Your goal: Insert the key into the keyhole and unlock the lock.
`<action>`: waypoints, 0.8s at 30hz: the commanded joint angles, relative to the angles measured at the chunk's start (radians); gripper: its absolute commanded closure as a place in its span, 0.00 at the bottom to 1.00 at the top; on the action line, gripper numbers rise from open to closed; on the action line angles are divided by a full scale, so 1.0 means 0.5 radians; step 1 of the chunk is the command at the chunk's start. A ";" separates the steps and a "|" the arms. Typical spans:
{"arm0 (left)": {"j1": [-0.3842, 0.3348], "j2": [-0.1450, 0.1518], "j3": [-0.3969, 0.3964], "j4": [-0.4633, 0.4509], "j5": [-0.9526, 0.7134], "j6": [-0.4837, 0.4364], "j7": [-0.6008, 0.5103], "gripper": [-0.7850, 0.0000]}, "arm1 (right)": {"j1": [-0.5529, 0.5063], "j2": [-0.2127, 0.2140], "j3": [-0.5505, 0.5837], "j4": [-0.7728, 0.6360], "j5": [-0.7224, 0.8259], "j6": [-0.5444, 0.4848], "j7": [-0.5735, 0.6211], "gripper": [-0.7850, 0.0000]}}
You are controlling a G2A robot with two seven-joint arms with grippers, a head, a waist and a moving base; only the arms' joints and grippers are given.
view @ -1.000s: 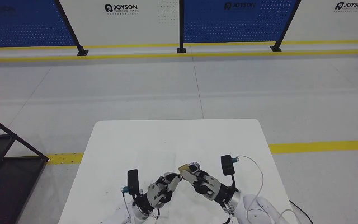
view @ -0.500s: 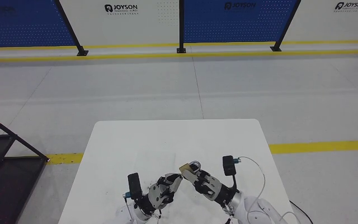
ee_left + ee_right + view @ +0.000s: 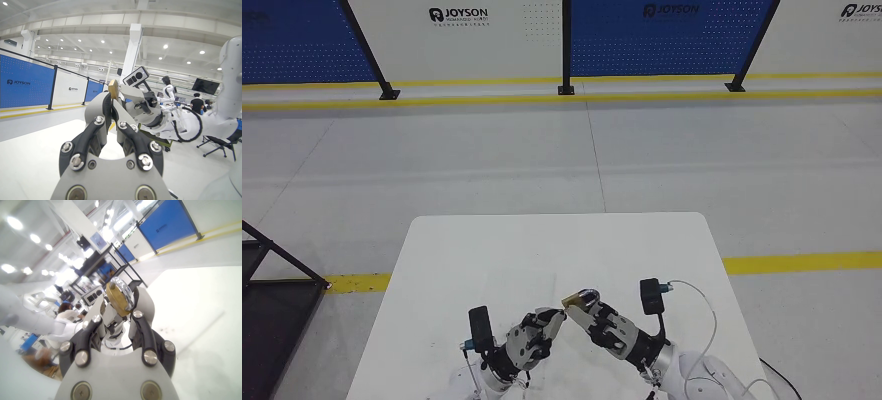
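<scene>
A brass padlock (image 3: 575, 297) with a chrome shackle (image 3: 124, 291) is held above the white table (image 3: 542, 250) near its front edge. My right gripper (image 3: 584, 307) is shut on the padlock (image 3: 114, 301), gripping its body from both sides. My left gripper (image 3: 558, 318) meets it from the other side, fingertips pressed together just under the padlock (image 3: 113, 90). In the left wrist view the left gripper (image 3: 111, 107) is shut on the key, of which only a thin dark sliver shows between the pads. The keyhole itself is hidden.
The bare table stretches ahead of and to both sides of the grippers. A black frame (image 3: 272, 270) stands beside the table's left edge. Blue and white barrier panels (image 3: 562, 40) line the floor far behind.
The padlock has turned a little between the grippers, so its shackle loop now looks narrower from above. Both grippers stay pressed together at the same spot.
</scene>
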 commanded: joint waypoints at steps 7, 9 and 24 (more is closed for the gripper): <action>0.001 -0.008 -0.009 0.003 -0.010 -0.010 -0.005 1.00 | -0.005 0.004 0.011 -0.001 0.013 -0.014 -0.005 1.00; 0.001 -0.010 -0.012 0.004 -0.020 -0.014 -0.009 1.00 | -0.006 0.005 0.012 -0.002 0.012 -0.019 -0.010 1.00; 0.014 -0.013 -0.030 0.031 -0.315 -0.384 -0.085 0.56 | -0.020 0.009 0.025 -0.007 0.008 -0.053 -0.058 1.00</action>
